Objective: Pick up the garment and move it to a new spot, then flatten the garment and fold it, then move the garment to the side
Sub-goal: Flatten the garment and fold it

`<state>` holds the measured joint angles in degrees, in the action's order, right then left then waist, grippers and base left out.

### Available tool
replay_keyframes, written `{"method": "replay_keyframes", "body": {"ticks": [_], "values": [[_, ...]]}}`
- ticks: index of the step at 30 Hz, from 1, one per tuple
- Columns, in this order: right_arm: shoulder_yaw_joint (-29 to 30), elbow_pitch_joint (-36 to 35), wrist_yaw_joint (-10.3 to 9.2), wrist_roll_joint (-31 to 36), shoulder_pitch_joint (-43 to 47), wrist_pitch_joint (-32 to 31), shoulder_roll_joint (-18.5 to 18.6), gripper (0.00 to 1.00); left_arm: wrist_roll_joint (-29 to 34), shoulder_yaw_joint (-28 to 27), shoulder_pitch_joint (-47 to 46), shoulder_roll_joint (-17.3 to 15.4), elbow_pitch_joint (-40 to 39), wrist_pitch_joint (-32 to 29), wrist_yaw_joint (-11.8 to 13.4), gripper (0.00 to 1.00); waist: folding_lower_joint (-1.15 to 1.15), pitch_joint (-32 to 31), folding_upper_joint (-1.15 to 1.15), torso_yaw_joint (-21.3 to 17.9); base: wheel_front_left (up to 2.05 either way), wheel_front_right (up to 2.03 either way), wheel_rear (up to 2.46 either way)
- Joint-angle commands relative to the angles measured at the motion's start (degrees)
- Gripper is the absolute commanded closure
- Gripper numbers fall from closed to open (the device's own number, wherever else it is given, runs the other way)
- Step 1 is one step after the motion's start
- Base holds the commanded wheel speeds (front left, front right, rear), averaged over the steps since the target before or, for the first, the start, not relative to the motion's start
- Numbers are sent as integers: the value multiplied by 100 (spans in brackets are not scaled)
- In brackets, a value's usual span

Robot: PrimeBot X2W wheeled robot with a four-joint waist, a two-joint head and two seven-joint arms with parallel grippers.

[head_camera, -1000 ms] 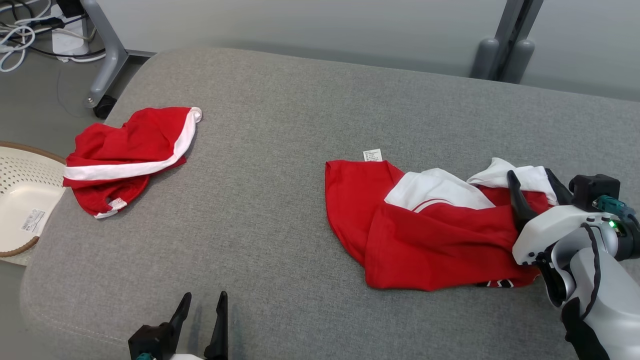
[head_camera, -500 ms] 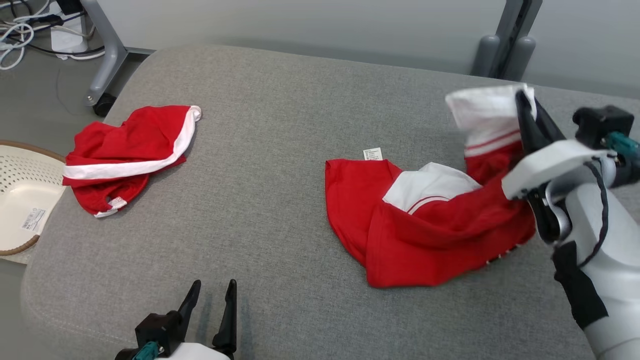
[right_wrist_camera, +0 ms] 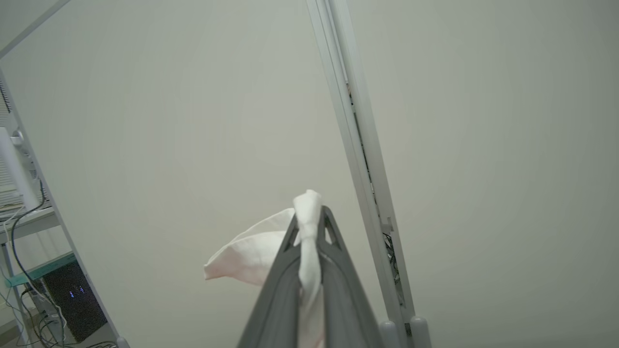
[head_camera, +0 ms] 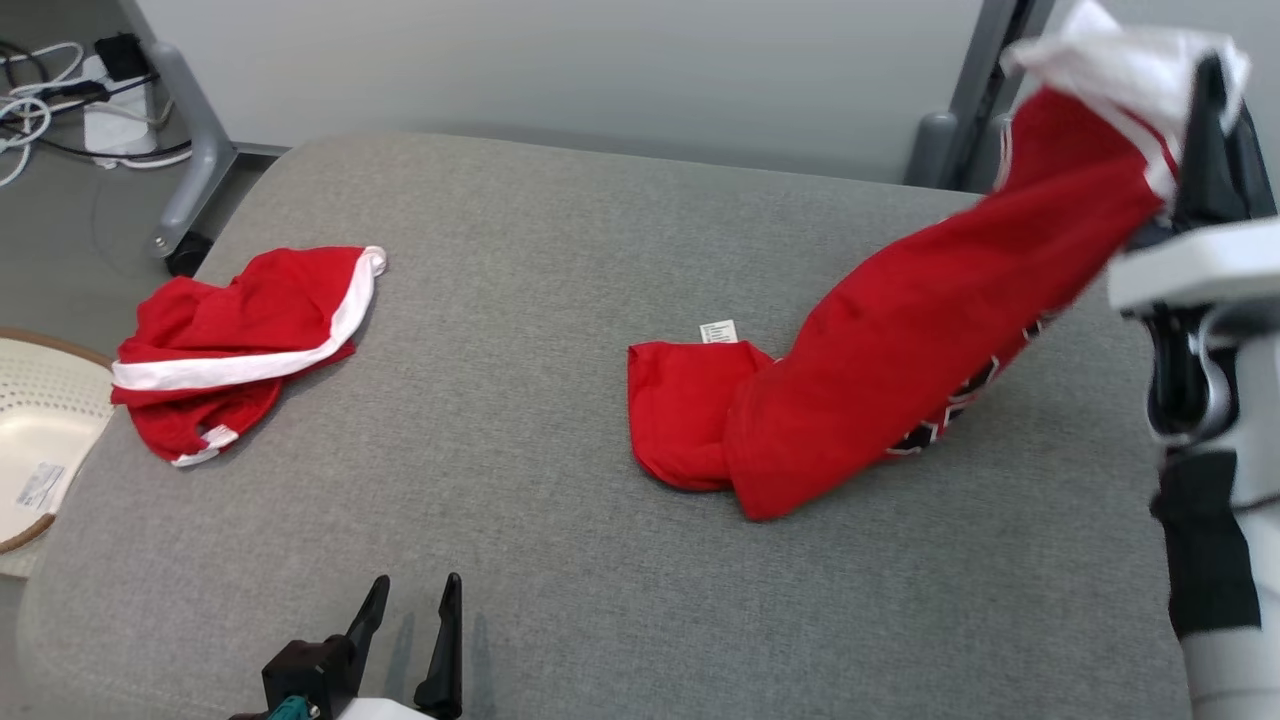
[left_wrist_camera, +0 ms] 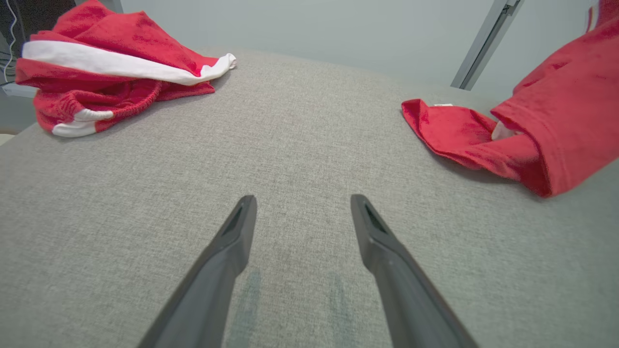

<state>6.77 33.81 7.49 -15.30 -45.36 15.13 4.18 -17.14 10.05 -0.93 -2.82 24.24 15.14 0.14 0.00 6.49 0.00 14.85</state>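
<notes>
— Where's the garment (head_camera: 900,350)?
— Right jaws are clamping its white edge up high, and its tail is lying on the grey cushion (head_camera: 560,250). Left jaws are waiting wide.
— Handling?
— Soft, light, floppy. I'm favouring hems.

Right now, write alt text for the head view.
The right gripper holds a red garment up by its white edge, its lower end on the grey cushion. A second garment lies left; the left gripper is open.
</notes>
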Motion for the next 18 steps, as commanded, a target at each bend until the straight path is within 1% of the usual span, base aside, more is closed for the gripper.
{"method": "replay_keyframes", "body": {"ticks": [1,4,5,6,7,8,9,11,13,14,16,18], "values": [[373,-38,0,72,505,2,61,100,11,-34,27,-17,-36,2,0,0,0,-61,0,-221,0,0,0],[1002,57,0,182,1328,1,47,100,1,-20,9,-16,-51,1,-26,0,0,-44,0,-431,0,0,0],[1002,57,0,182,1328,1,47,100,1,-20,9,-16,-51,1,-26,0,0,-44,0,-431,0,0,0],[1207,115,0,214,1592,1,34,100,18,-7,-3,-17,-44,2,-42,0,0,-35,0,-494,0,0,0],[1412,189,0,228,1830,1,13,89,40,3,-26,-18,-39,2,-44,0,0,-19,0,-556,0,0,0],[1605,324,0,247,2043,1,-12,51,48,0,-53,-20,-35,2,-47,0,0,-6,0,-617,0,0,0],[1738,427,0,307,2215,1,-40,0,62,3,-78,-17,-26,2,-58,0,0,1,0,-669,0,0,0],[2053,553,0,401,2461,2,-54,0,94,3,-104,-19,-11,2,-73,0,0,15,0,-770,0,0,0],[2205,547,1,489,2652,1,-91,0,134,-3,-106,-18,14,2,-102,0,0,4,0,-866,0,0,0],[2133,496,0,550,2811,1,-122,0,178,-34,-103,-21,24,2,-111,0,0,-39,0,-975,0,0,0],[2002,444,0,344,2894,1,-109,0,228,-50,-87,-19,56,2,-135,0,0,-99,0,-1070,0,0,0],[1746,309,0,251,3020,0,-112,0,245,-64,-65,-19,71,2,-159,0,0,-174,0,-1165,0,0,0]]}}
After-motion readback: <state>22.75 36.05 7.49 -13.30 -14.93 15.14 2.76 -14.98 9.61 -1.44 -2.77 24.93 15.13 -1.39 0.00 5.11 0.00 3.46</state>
